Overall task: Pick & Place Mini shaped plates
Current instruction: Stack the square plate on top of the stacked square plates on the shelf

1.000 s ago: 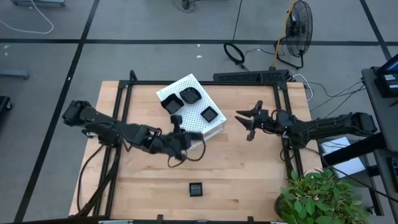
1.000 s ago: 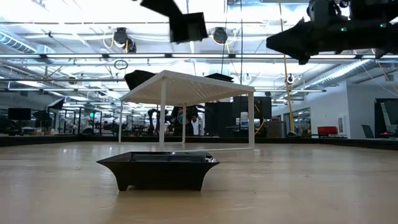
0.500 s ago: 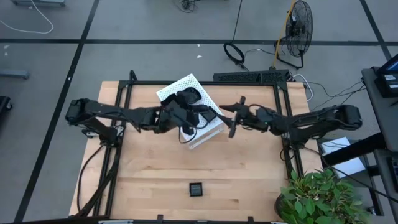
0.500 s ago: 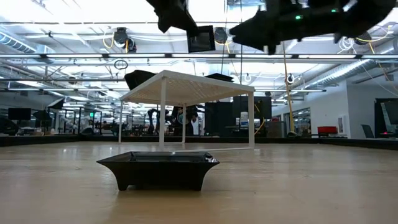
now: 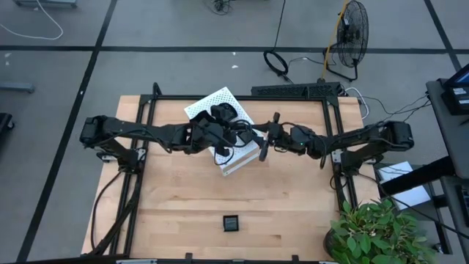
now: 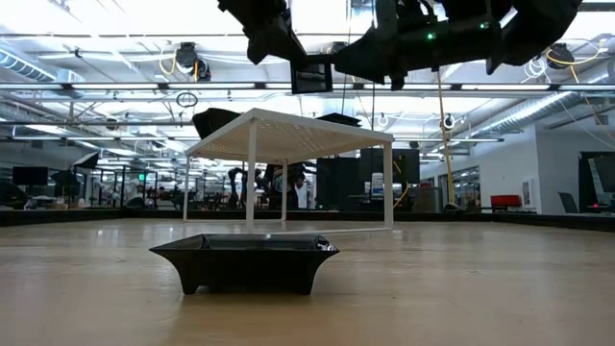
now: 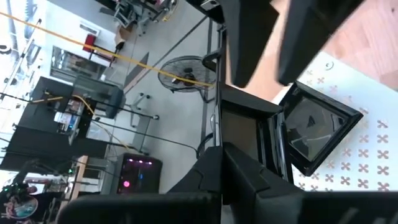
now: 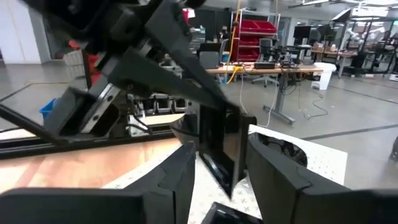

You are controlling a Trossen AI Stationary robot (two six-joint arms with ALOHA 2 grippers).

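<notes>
My left gripper (image 5: 236, 136) is shut on a small square black plate (image 6: 312, 74) in the air above the white perforated box (image 5: 212, 101). My right gripper (image 5: 265, 139) is open and meets it from the table's right. In the right wrist view its fingers stand on either side of that plate (image 8: 221, 146). Other black plates rest flat on the box top (image 5: 223, 112) (image 7: 318, 129). One more plate (image 5: 231, 222) sits on its feet on the wood near the table's near edge; it fills the low view's foreground (image 6: 245, 261). My left gripper pinches the square plate by one rim edge (image 7: 231, 146) between its two fingers, coming level from the table's left. The plate is lifted clear of the box and stands on edge. My right gripper has a finger (image 8: 273, 177) close to each face of the plate; whether it touches, I cannot tell.
The white box (image 6: 288, 135) stands on thin legs at the table's far middle, right under both grippers. A black frame rail (image 5: 322, 99) borders the table. A potted plant (image 5: 374, 231) stands at the near right corner. Bare wood lies around the lone plate.
My left gripper has carried the plate from the box's near side up and toward the far edge, over the box top, turning it on edge. My right gripper has moved toward the table's left, up to the plate, and has turned its fingers around it.
</notes>
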